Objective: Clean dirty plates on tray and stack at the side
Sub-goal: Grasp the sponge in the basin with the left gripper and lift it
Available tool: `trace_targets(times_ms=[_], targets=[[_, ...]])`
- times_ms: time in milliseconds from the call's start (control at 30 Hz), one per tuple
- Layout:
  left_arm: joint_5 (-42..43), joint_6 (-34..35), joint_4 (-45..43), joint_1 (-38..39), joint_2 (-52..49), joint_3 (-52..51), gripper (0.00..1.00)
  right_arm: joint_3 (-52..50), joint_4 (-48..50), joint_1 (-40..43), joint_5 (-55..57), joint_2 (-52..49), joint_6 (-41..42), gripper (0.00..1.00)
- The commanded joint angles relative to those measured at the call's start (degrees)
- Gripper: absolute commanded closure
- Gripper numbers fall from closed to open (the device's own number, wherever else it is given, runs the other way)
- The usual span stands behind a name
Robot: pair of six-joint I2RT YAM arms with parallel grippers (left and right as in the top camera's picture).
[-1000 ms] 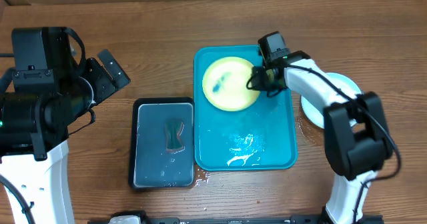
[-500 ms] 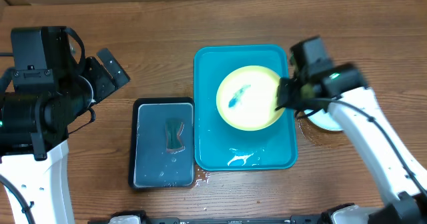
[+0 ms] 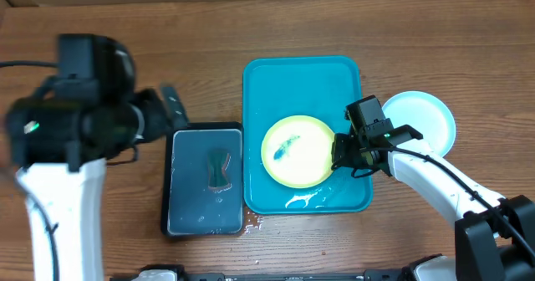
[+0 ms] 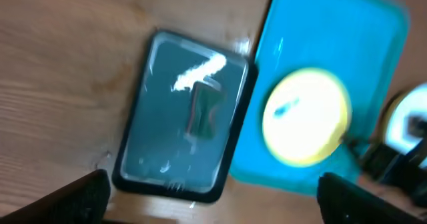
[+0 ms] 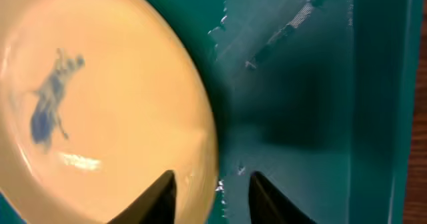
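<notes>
The right gripper (image 3: 341,154), centre-right of the overhead frame, is letting go of the rim of the yellow-green plate (image 3: 297,157), which lies low in the tray (image 3: 301,84), its blue smear (image 3: 286,145) unwiped. The left gripper (image 4: 213,184) gapes wide, empty. A pale blue plate (image 3: 422,118) sits on the tabletop (image 3: 468,55) at right, so likely one is done.

Plate (image 3: 297,151) on tray (image 3: 305,76) (near end)
</notes>
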State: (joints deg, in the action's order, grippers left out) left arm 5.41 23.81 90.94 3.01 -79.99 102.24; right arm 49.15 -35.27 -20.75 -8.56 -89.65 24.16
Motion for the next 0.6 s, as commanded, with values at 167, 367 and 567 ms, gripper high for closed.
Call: trace_targets(times_ms=[167,367,567], targets=[[2.01,-1.97,-5.77,9.25,-6.80,-20.92,0.27,2.82,-6.73,1.75,-0.55,4.22,-1.68,0.61],[-3.76,5.81,-15.41,10.43,-12.81,-32.72,0.20,4.09,-10.25,3.04,-0.55,10.12,-1.70,0.60],[-1.73,5.77,-26.32,10.43,-20.22,-38.56,0.33,4.09,-13.09,3.15,-0.55,11.65,-1.70,0.59]])
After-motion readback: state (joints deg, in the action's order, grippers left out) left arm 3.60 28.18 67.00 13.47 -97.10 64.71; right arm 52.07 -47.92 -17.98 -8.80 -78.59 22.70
